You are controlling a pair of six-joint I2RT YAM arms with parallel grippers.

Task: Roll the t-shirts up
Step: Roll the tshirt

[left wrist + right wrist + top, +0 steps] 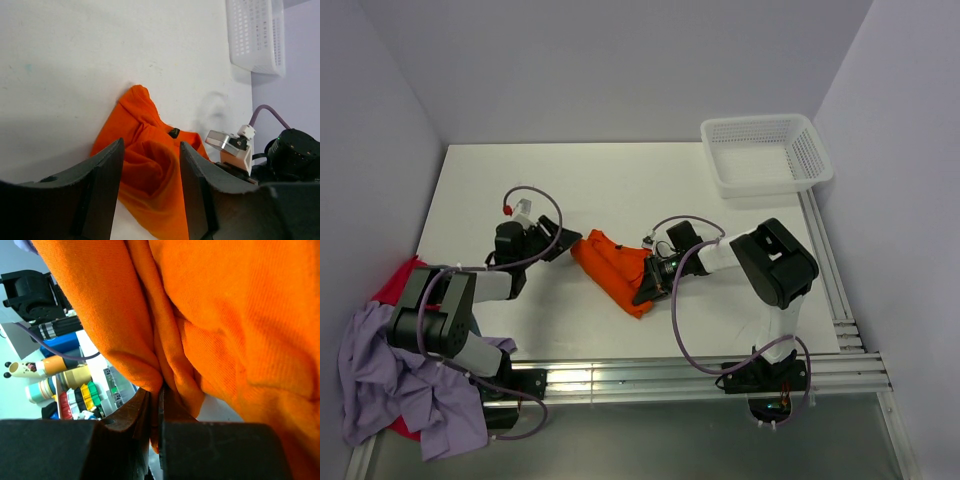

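The white table [620, 190] fills most of the scene, with both arms reaching over it from the near edge. At its left near corner lies a loose heap of clothes that hangs partly over the edge: a lavender shirt [380, 380] on top and a red shirt [402, 282] showing under it, beside the base of the left arm. In the far right corner stands a white basket [765, 150], well apart from everything else. The orange shirt [610, 265] lies near the middle of the table, between the two arms, bunched into a thick, creased strip that runs from far left to near right. The right end effector [643, 290] is at the near right end of this strip, and its fingers are pressed together on a fold of the orange cloth. The left end effector [563, 243] is just beside the far left corner of the shirt, with its fingers partly apart and nothing held between them; I cannot tell if they touch the cloth.
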